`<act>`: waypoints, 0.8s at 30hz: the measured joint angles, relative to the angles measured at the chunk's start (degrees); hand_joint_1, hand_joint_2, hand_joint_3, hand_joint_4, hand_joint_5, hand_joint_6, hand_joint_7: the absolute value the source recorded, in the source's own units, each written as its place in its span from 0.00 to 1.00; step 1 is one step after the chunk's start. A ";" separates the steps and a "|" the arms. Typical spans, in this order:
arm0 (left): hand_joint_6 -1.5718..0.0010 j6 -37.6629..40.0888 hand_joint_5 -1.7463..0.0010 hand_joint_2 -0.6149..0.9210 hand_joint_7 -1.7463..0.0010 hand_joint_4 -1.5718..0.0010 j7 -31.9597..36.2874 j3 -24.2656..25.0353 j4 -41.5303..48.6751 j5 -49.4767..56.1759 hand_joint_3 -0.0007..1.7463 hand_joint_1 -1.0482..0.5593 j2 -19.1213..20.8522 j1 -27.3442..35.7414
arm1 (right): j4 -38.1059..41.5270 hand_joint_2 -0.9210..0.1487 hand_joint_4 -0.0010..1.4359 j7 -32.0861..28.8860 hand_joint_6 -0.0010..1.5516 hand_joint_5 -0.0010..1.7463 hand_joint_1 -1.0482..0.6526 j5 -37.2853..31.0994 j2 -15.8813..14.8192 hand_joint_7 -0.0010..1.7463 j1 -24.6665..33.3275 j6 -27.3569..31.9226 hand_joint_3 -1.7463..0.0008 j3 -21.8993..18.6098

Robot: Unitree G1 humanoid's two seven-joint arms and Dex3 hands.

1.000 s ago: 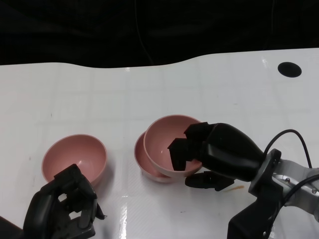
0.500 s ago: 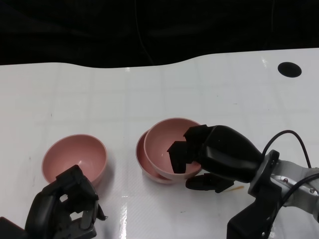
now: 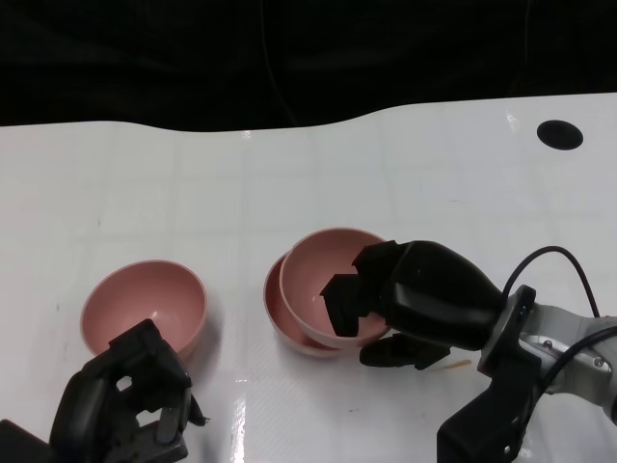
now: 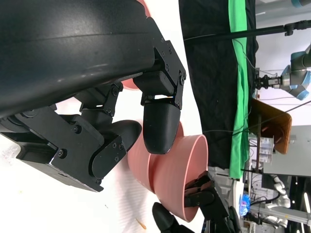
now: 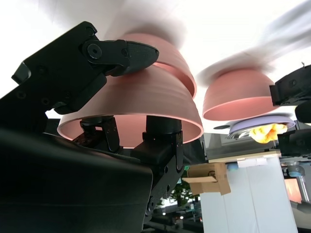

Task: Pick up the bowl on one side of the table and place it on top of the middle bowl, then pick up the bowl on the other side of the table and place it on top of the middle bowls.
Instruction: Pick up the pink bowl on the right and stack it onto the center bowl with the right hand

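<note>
The carried bowl (image 3: 333, 285) has sunk slightly lower into the middle bowl (image 3: 278, 311); the right hand (image 3: 405, 299) pinches its near rim. Level it before releasing. Left hand (image 3: 125, 400), curled empty, waits beside the left bowl (image 3: 145, 307)

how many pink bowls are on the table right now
3. One bowl sits alone on the table's left side. A second, the lower bowl, sits in the middle. The third, the upper bowl, rests tilted in it, gripped by the right robot hand.
</note>
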 measured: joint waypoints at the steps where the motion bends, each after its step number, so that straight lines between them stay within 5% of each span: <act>1: 0.55 0.00 0.00 0.77 0.06 0.52 0.12 0.00 0.00 0.00 0.71 0.63 0.00 0.00 | 0.10 0.22 0.60 -0.20 0.39 1.00 0.53 -0.12 0.06 1.00 -0.02 0.06 0.62 0.06; 24: 0.55 -0.83 0.00 0.76 0.06 0.52 0.20 0.02 1.49 0.14 0.71 0.63 0.21 -0.53 | 2.05 0.20 0.62 -2.64 0.39 1.00 0.52 -0.50 1.77 1.00 -2.07 0.82 0.66 0.93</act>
